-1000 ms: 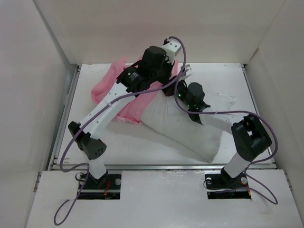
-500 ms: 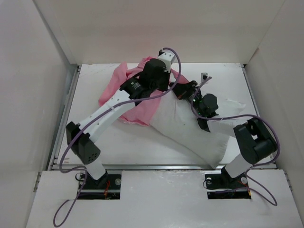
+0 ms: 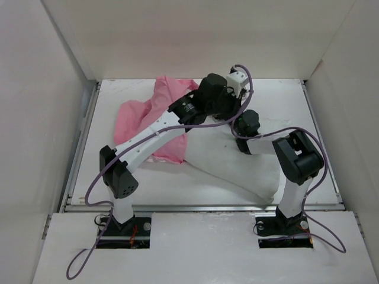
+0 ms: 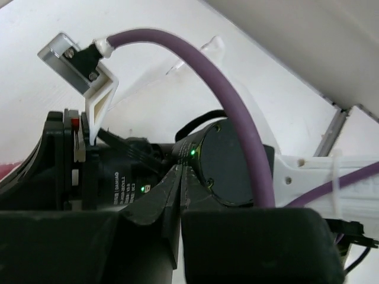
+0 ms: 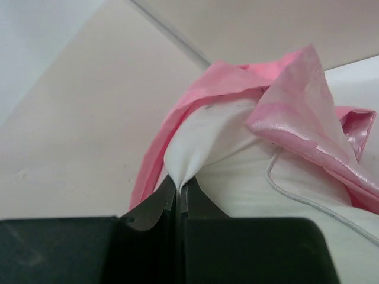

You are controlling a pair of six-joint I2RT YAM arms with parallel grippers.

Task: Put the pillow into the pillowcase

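Diagonally, the pillow [image 3: 232, 167] runs far-left to near-right; right claw [image 5: 178, 184] pinches its fabric, left claw [image 4: 180, 174] closed.

Robotics laboratory test cell: a plain white tabletop [image 3: 296, 100] is boxed in by bare white panel walls [image 3: 195, 35], two jointed arms, the left arm [image 3: 148, 135] and the right arm [image 3: 299, 157], stand bolted at its near edge, and exposed purple cables [image 4: 256, 165] trail from the arms.
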